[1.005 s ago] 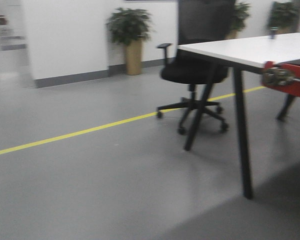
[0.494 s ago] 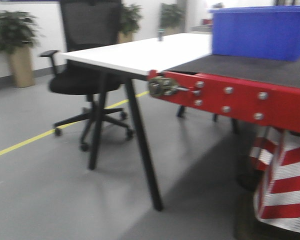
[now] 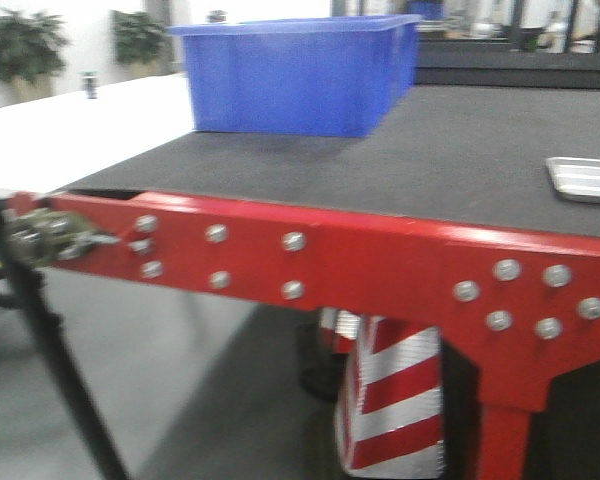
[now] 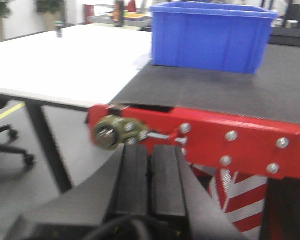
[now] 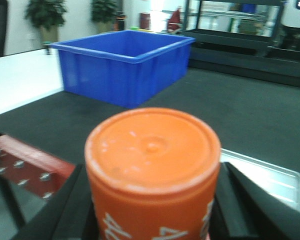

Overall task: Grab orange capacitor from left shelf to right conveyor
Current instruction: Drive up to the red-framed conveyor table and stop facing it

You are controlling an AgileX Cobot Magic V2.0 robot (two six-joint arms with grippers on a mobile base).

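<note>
While the right tool (image 5: 152, 217) clamps the orange capacitor (image 5: 152, 150) at the near edge of the right conveyor (image 3: 430, 150), the left tool (image 4: 150, 170) sits empty, fingers pressed together; a blue bin (image 3: 290, 75) stands on the belt.

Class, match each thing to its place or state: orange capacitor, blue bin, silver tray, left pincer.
Column A:
1 orange capacitor
2 blue bin
3 silver tray
4 left pincer

Column B:
a shut, holding nothing
b lying flat on the belt, right of the bin
c clamped in the right pincer
d standing on the belt, nearest the white table

Pairs: 1-c; 2-d; 3-b; 4-a
</note>
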